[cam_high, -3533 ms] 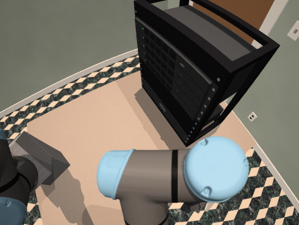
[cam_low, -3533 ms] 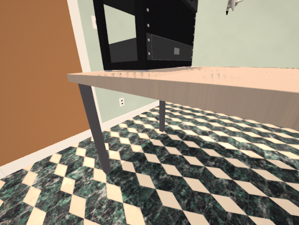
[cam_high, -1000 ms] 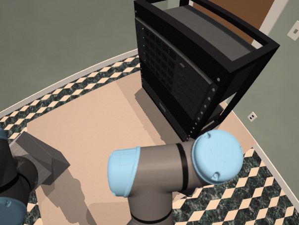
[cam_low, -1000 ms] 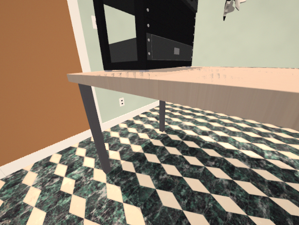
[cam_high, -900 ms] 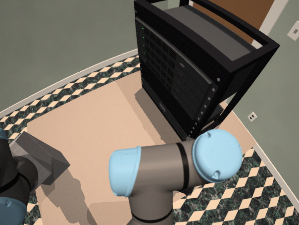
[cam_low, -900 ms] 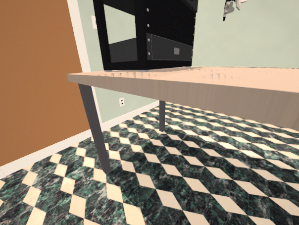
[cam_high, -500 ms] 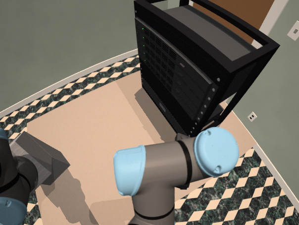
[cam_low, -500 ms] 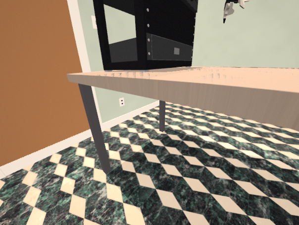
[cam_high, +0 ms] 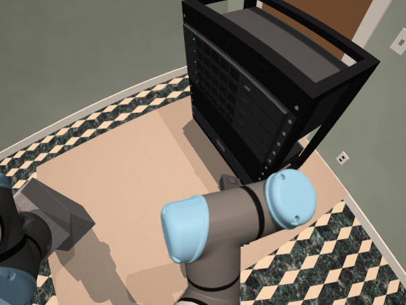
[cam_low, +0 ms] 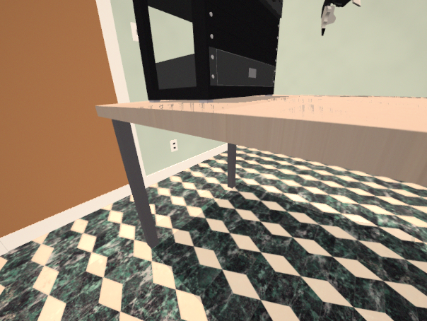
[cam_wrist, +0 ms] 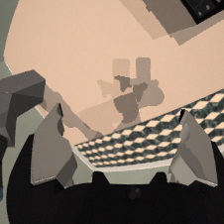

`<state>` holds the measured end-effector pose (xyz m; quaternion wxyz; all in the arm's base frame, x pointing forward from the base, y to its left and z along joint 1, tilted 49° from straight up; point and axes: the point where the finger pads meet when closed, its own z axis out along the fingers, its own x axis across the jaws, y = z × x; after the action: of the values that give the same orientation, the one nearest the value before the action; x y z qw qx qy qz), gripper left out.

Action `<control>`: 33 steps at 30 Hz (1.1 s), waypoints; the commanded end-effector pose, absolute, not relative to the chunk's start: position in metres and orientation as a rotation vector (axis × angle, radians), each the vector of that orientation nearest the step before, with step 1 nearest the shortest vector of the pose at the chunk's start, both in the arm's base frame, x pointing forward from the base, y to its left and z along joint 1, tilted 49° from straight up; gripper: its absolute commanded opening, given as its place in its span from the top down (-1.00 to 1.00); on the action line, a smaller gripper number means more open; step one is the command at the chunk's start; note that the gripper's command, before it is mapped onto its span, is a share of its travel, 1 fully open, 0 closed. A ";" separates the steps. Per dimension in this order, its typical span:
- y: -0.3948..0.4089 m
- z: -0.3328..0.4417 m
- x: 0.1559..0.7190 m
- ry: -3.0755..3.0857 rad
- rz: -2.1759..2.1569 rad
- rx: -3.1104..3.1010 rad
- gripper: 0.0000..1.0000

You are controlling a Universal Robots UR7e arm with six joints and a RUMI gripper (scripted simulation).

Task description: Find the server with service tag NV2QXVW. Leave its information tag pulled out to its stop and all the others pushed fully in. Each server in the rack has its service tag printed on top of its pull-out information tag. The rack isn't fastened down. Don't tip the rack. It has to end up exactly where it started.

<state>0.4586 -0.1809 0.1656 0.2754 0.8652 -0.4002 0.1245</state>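
Black rack (cam_high: 301, 88) (cam_low: 203, 42) (cam_wrist: 199, 18) upright on table (cam_high: 134, 144) (cam_low: 283, 131) (cam_wrist: 74, 30), service tags unreadable, jaws (cam_low: 330, 18) open.

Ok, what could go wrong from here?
The unfastened rack could shift or tip if the open tool or the arm, whose elbow sits close by its front corner, bumps it. The dark, closely stacked fronts might also lead to pulling the wrong tag.
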 end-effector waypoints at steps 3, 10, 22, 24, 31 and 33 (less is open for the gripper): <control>-0.165 0.134 0.442 -1.004 0.145 2.413 -1.00; -0.153 0.117 0.429 -0.962 0.033 2.460 -1.00; -0.122 0.084 0.393 -0.859 -0.253 2.564 -1.00; -0.116 0.079 0.387 -0.842 -0.303 2.579 -1.00; -0.101 0.070 0.369 -0.800 -0.430 2.615 -1.00; -0.095 0.067 0.362 -0.784 -0.482 2.629 -1.00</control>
<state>0.3820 -0.1116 0.0780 0.2006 0.9259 -0.2980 -0.1165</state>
